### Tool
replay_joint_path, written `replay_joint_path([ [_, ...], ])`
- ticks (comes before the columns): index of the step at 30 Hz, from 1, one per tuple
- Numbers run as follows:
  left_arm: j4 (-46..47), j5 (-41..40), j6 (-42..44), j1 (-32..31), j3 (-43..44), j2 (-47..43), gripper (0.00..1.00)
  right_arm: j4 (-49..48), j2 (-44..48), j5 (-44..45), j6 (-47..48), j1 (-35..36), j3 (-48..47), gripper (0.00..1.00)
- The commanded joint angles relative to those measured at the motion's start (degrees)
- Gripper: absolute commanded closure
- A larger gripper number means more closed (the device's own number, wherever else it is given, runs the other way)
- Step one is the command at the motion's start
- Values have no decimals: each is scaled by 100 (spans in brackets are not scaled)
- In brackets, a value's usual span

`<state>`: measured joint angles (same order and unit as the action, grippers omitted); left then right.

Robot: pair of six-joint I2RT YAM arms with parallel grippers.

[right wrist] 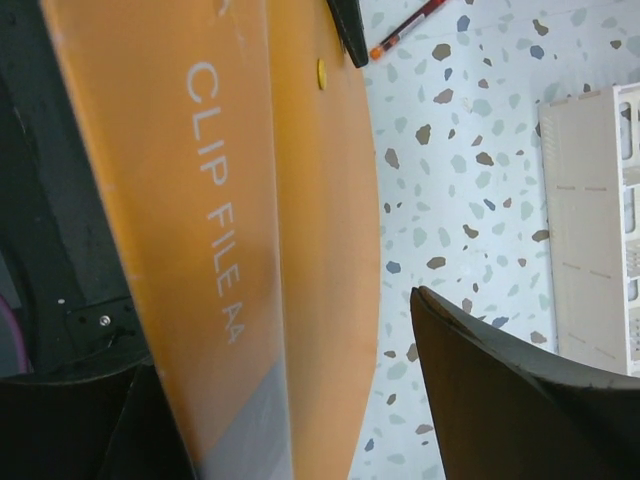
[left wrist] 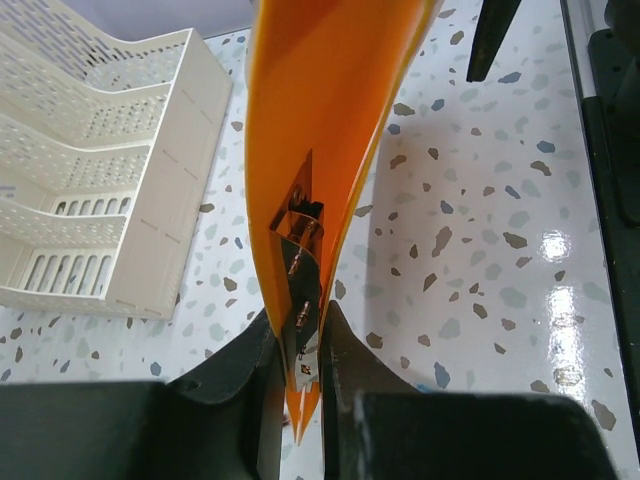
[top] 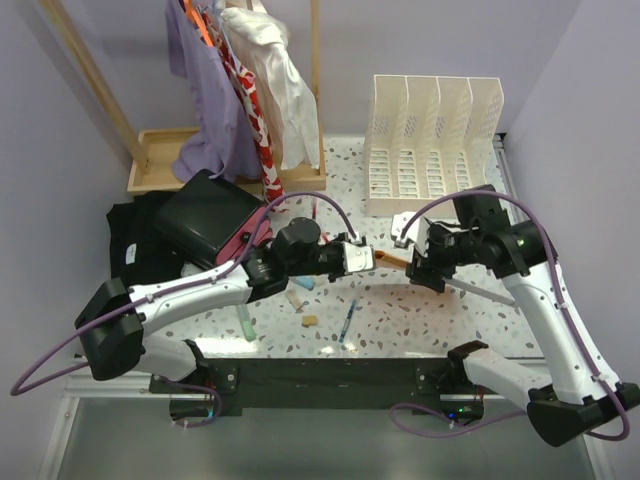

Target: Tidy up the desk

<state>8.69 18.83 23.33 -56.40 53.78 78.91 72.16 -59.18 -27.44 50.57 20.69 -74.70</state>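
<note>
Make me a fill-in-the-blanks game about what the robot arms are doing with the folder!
1. The clip file pinched in the left gripper is coloured ___.
2. The white letters on it read CLIP ___ A4.
3. The cream file rack has ___ slots.
4. The right gripper has its jaws ___.
Missing words: orange, FILE, four, open.

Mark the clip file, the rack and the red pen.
clip file (right wrist: 215,200), right wrist view, on its lettered cover.
rack (top: 420,170), top view, on its slotted base.
red pen (right wrist: 408,26), right wrist view, on its barrel.
</note>
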Motion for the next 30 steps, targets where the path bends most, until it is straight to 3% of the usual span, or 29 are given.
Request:
replay_joint_path([
  [1, 28, 51, -259, -55, 554, 36, 100, 307, -102, 370, 68, 207, -352, 33],
  [6, -376, -98, -417, -99, 932, 159, 100, 413, -252, 643, -47, 550, -405, 52],
  [10, -579, -204, -505, -134, 1064, 151, 100, 457, -322, 793, -143, 770, -493, 98],
  [11, -579, -256, -514, -143, 1047, 133, 100, 465, -331, 767, -213, 770, -554, 100],
  [14, -465, -458, -706, -134, 986, -7, 100, 466, -279, 714, -362, 770, -712, 100],
  [15, -412, -485, -786, -143, 968, -60, 93, 361, -244, 723, -424, 770, -748, 100],
  [16, -273, -581, -856, -143, 907, -208, 66, 291, -209, 723, -538, 761, -800, 100],
  [18, -70, -705, -1032, -143, 836, -524, 35, 115, -147, 880, -802, 770, -1046, 100],
  [21, 97, -1134, -1155, -134, 678, -1094, 17, -157, -155, 1239, -1162, 735, -1468, 100],
  [26, -244, -2066, -1427, -126, 424, -2203, 9, -948, -129, 1917, -1628, 647, -1855, 100],
  [30, -595, -2436, -1568, -134, -200, -3650, 5, -1896, -199, 2488, -2085, 621, -2101, 100],
])
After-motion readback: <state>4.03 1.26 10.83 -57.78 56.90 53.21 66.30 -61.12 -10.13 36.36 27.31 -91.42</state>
